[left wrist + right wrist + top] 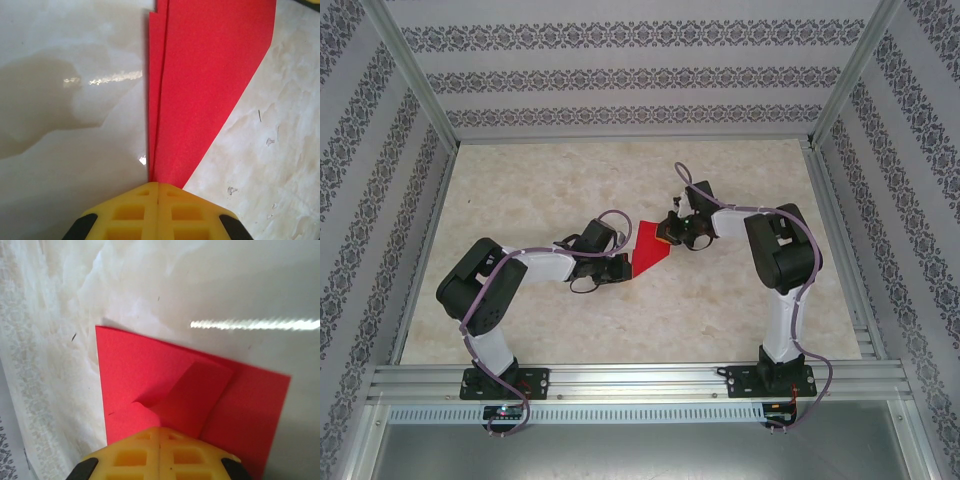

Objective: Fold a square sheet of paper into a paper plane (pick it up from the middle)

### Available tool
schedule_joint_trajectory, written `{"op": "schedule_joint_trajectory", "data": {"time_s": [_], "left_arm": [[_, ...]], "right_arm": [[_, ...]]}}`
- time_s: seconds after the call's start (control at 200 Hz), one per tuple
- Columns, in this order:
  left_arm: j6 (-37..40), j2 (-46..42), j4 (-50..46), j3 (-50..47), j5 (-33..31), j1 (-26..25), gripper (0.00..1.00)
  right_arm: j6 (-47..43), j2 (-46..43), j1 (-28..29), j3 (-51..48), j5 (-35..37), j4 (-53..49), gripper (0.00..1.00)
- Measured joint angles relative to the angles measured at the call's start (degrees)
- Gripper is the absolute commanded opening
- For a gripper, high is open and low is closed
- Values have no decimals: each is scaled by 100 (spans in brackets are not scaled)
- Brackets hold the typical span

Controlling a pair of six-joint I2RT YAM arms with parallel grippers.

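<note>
The red sheet of paper lies partly folded in the middle of the marble table, between my two grippers. In the left wrist view the paper narrows in layered folds to a point that runs into my left gripper, whose yellow jaws are shut on that tip. In the right wrist view a raised flap of the paper runs into my right gripper, whose jaws are pressed together on it. From above, the left gripper is at the paper's lower left end and the right gripper at its upper right edge.
The marble tabletop is ringed by patterned walls and aluminium posts. A metal rail carrying both arm bases runs along the near edge. Bare table lies in front of and behind the paper.
</note>
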Motion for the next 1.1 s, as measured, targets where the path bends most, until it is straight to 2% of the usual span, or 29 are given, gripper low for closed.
{"op": "schedule_joint_trajectory", "data": {"time_s": [0.215, 0.39, 0.545, 0.754, 0.929, 1.099], "left_arm": [[24, 4, -125, 46, 2, 0, 0], [68, 11, -271, 120, 22, 0, 3], [109, 11, -546, 264, 74, 0, 17], [107, -142, -841, 824, 55, 0, 34], [81, -595, -909, 997, -321, 90, 45], [-26, -798, -925, 892, -688, 380, 57]], "right_arm": [[-155, 28, -398, 302, 678, -107, 7], [-221, -42, -605, 367, 1019, -210, 16], [-109, -616, -498, -46, 1010, -190, 31], [417, -1445, -142, -876, 922, 188, 42], [844, -1517, 304, -1244, 852, 476, 43], [1069, -1366, 562, -1235, 791, 726, 42]]}}
